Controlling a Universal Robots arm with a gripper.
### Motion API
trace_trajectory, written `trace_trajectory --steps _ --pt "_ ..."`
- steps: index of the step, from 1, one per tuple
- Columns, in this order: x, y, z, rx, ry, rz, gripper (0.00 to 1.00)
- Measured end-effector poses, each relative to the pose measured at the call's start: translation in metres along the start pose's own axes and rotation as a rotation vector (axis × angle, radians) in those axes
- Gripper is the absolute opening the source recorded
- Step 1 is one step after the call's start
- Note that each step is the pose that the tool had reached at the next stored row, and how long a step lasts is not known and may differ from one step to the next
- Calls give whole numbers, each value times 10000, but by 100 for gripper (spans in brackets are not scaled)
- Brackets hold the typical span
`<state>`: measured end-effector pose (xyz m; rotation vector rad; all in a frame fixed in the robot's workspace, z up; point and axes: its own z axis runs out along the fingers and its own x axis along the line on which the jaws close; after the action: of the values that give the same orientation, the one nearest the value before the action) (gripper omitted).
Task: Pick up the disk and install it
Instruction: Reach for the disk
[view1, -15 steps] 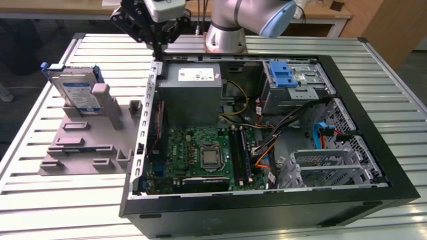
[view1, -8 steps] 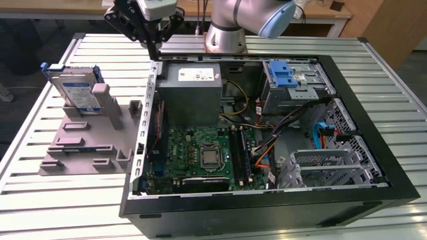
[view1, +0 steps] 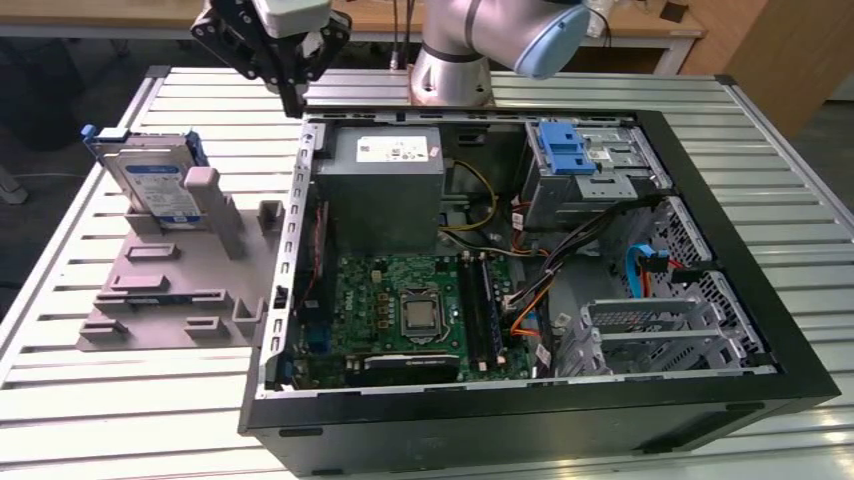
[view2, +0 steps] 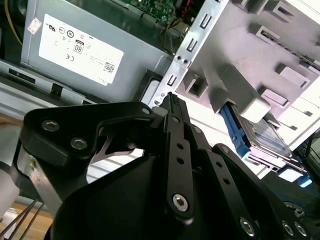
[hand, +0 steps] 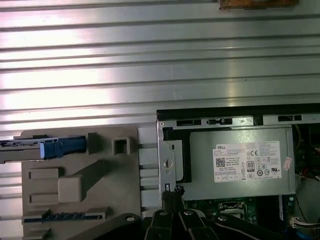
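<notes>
the gripper hangs above the corner of the open computer case closest to the power supply. its black fingers are pinched together at the tips and grasp nothing, as both wrist views show. the disk stands on edge, leaning in a slot at the far end of a grey plastic fixture on the slatted metal table, on the exterior view's left of the case. its white and blue label faces the camera and its blue frame shows at the top edge. the gripper is apart from the disk, up and to the exterior view's right of it. in the first wrist view the disk appears edge-on in the fixture, beside the case wall.
</notes>
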<state>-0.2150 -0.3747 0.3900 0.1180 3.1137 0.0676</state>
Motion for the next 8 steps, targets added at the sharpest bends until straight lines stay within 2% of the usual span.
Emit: trace_trajectory --steps 8 --pt "134 39 2 0 0 0 11"
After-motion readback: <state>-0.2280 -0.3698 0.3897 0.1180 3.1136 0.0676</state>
